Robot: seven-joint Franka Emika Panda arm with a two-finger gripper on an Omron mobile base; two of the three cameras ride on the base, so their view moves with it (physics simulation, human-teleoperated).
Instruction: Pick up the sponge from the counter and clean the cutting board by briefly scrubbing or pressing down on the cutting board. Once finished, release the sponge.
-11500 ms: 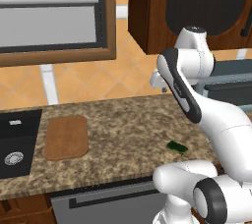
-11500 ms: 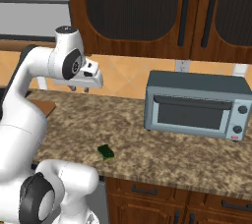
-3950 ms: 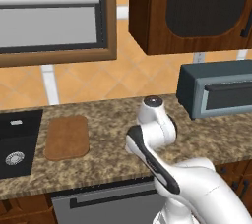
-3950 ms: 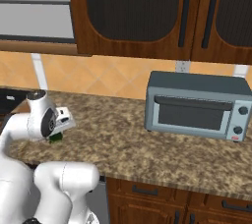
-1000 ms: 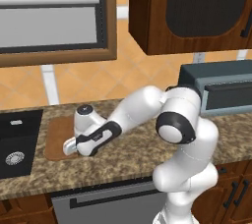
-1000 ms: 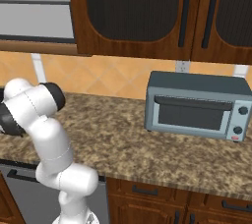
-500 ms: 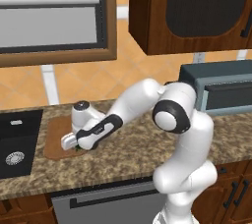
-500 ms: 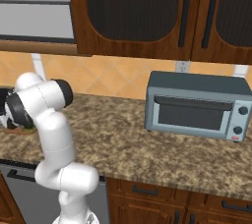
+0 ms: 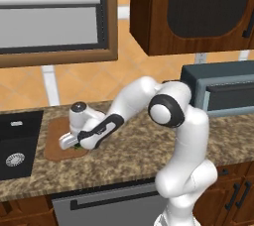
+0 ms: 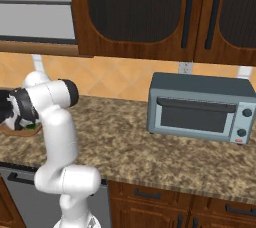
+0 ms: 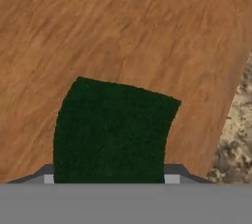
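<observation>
Sponge gripped between the two fingers, directly ahead of the jaws and low over the cutting board, its dark green face spanning the gap between the finger tips; actual contact with the wood not determinable. Gripper positioned above the board's right half, with the speckled counter just past the board's edge to one side. Judged next: keep sliding the held sponge across the board toward its back, in a scrubbing stroke.

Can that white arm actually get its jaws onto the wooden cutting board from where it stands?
Probably yes: the gripper already hangs low over the cutting board with the sponge between its jaws, and nothing lies between sponge and wood.
</observation>
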